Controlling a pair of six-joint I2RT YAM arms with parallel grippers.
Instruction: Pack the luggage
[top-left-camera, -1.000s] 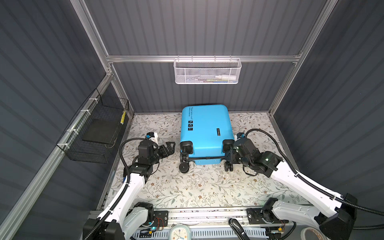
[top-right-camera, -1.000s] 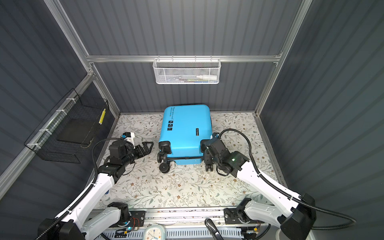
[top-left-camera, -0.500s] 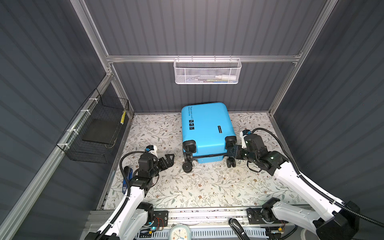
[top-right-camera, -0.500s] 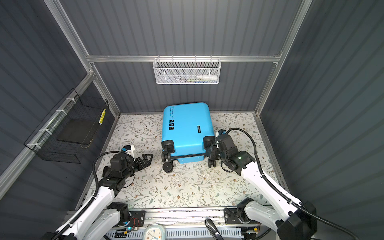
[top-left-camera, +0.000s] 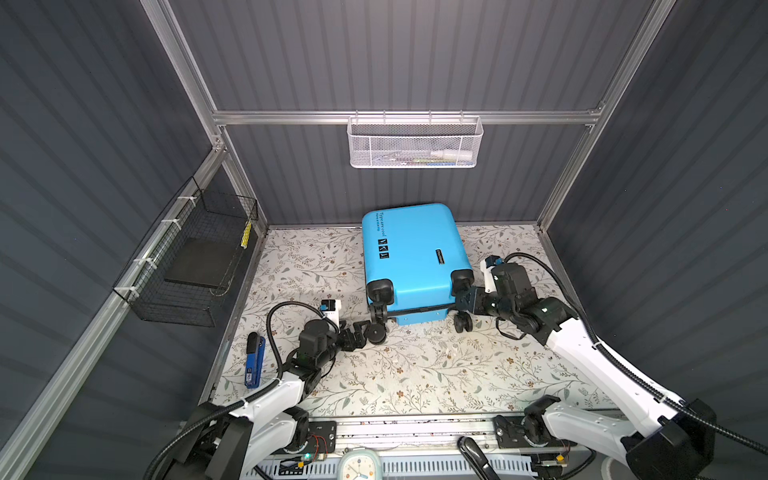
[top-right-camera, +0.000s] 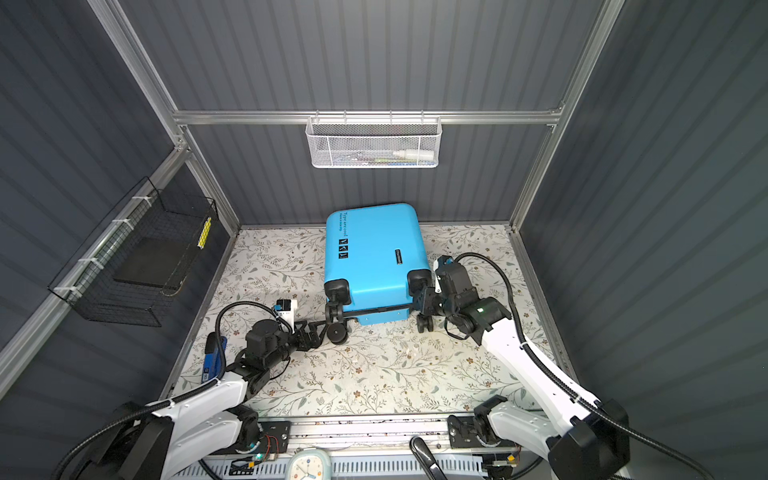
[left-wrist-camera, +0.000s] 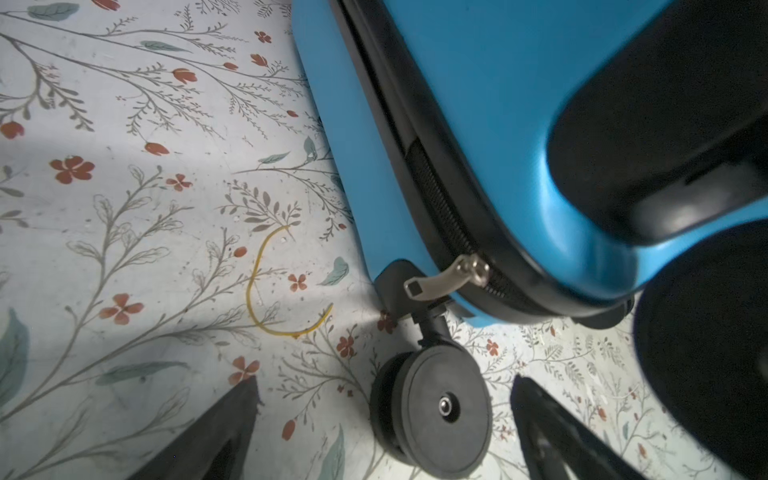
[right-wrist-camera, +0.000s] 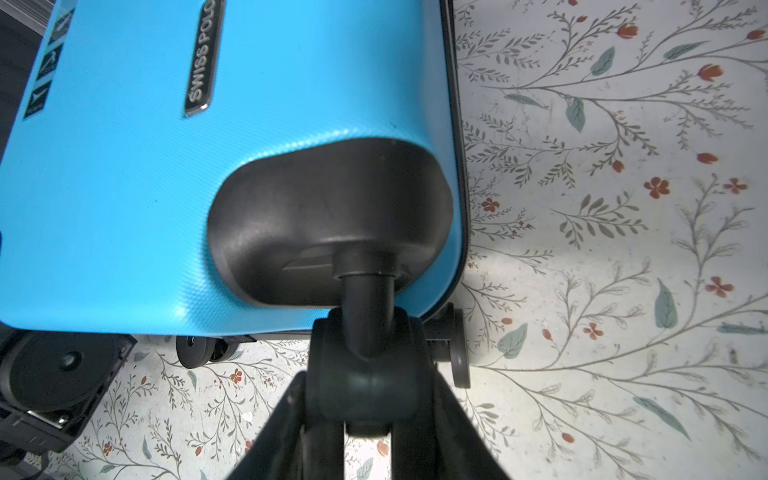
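The bright blue hard-shell plastic suitcase (right-wrist-camera: 124, 187) had a finely grained, softly glossy shell. Its round black plastic wheel (right-wrist-camera: 365, 374) looked matt and smooth, the small silver metal zipper pull (left-wrist-camera: 446, 279) shiny, the floral-printed table covering (top-left-camera: 415, 365) matt.

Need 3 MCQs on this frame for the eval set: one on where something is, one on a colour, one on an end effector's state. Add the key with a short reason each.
1. Where does the white mesh basket hang?
A. On the rail across the back wall
B. On the left side wall
C. On the floor

2. What colour is the shell of the luggage?
A. Red
B. Bright blue
C. Grey

3. What state is the right end effector in?
A. Open, clear of everything
B. Shut on a wheel of the luggage
C. Shut on nothing

Key:
1 A: both top views show it hooked over the rail.
2 B: the shell is bright blue in every view.
3 B: the right wrist view shows its fingers clamped on either side of the wheel.
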